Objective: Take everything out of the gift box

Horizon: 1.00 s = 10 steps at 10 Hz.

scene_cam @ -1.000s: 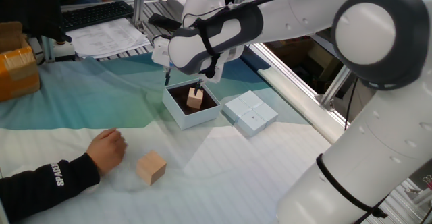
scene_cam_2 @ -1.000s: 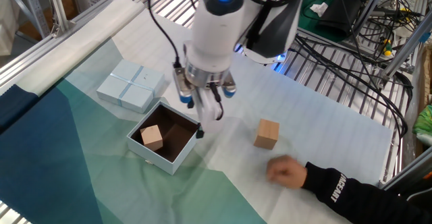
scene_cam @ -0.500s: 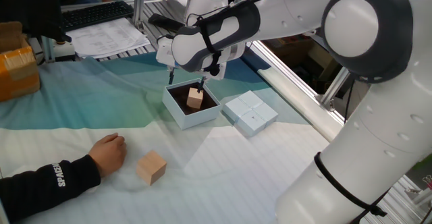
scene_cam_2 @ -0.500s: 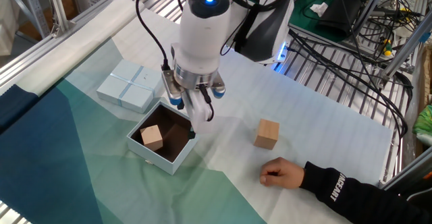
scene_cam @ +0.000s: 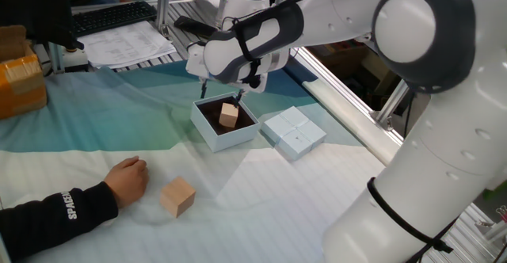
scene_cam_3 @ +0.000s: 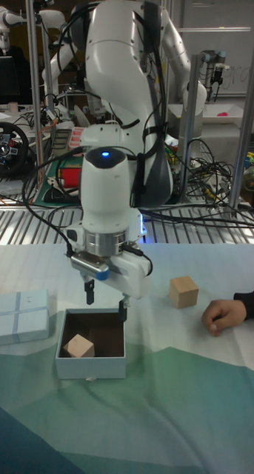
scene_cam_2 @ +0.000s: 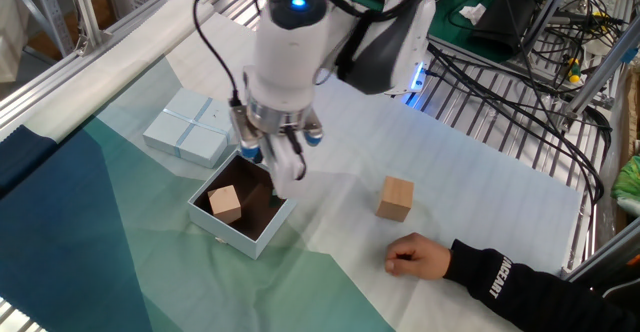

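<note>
One wooden cube (scene_cam_3: 79, 345) sat inside the gift box (scene_cam_3: 91, 365) on the bench (scene_cam: 317, 207), resting on the dark interior near the corner closest to the flat pale-blue lid (scene_cam_3: 21, 306) in the tall fixed view. A second wooden cube (scene_cam_3: 183, 291) lay outside the box on the white cloth, near a person's hand (scene_cam_3: 225, 315) in a dark sleeve, the two apart. The arm's end effector (scene_cam_3: 104, 292) hung above the box with its fingers (scene_cam_3: 88, 292) spread apart and empty, their tips above the box's far rim, not touching the cube within. The lid lay just beside the box, on the side away from the hand. An orange-brown carton (scene_cam: 20, 81) stood at the far edge of the bench in one fixed view, well apart from everything else.
</note>
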Motion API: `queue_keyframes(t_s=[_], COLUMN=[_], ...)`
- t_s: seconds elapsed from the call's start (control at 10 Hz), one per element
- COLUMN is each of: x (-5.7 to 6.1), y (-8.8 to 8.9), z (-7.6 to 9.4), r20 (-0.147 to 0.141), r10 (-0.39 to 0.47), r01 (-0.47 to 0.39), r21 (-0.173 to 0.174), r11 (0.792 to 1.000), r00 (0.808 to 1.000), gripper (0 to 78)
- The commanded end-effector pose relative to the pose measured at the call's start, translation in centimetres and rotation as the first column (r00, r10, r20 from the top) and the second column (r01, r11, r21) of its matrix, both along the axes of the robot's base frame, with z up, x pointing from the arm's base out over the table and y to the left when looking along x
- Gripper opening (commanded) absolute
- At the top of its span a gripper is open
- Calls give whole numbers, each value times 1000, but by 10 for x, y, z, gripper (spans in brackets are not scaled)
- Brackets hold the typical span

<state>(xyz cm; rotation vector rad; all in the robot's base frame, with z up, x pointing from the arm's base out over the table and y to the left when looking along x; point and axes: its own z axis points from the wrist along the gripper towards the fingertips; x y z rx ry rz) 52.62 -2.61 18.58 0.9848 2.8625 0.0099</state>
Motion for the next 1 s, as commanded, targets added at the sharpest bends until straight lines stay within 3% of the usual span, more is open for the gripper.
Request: queue_keyframes(t_s=[0.1, 1.0], x=[7, 13], y=[-10, -25], z=[-4, -23], r20=[2, 3], r10=[14, 4], r01=[-14, -4], r21=[-1, 7], r11=[1000, 1000], r00=[1000, 1000], gripper=[774, 774])
